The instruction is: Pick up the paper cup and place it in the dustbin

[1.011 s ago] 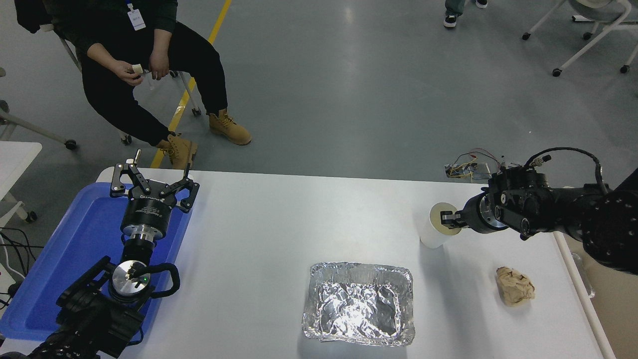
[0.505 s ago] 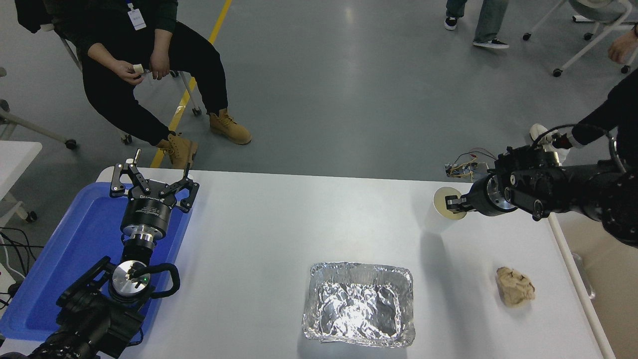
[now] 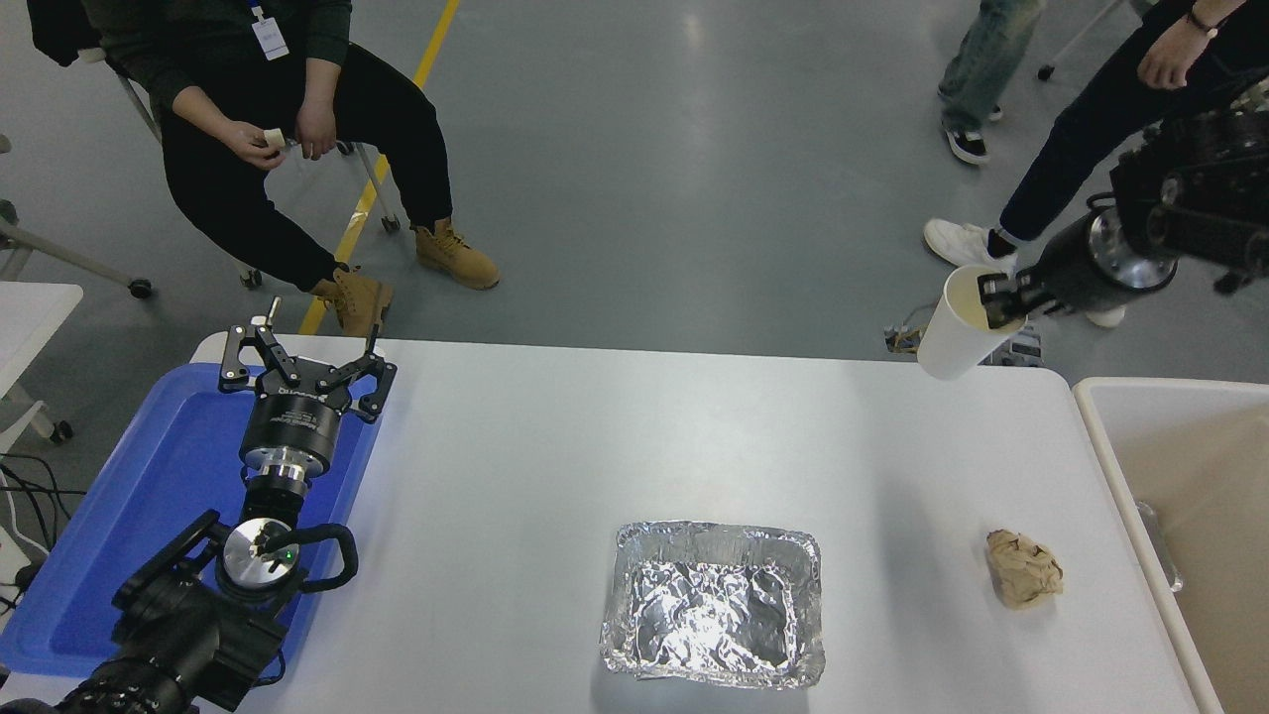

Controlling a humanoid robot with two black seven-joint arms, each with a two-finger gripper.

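Note:
My right gripper (image 3: 999,300) is shut on the rim of the white paper cup (image 3: 954,334) and holds it tilted, high above the table's far right corner. The cup hangs down and to the left from the fingers. The dustbin (image 3: 1088,399), with its thick off-white rim and beige inside, stands against the table's right edge, below and to the right of the cup. My left gripper (image 3: 302,342) is parked open over the blue tray at the lower left.
A crinkled silver foil tray (image 3: 714,605) sits at the front middle of the white table (image 3: 555,446). A crumpled brown paper ball (image 3: 1023,581) lies at the front right. A blue tray (image 3: 119,516) is at the left. One person sits at the far left; others stand at the far right.
My right gripper has lifted the cup off the table and carried it up and to the right, toward the dustbin, which has come into fuller view as the arm rose. People moved at the far right.

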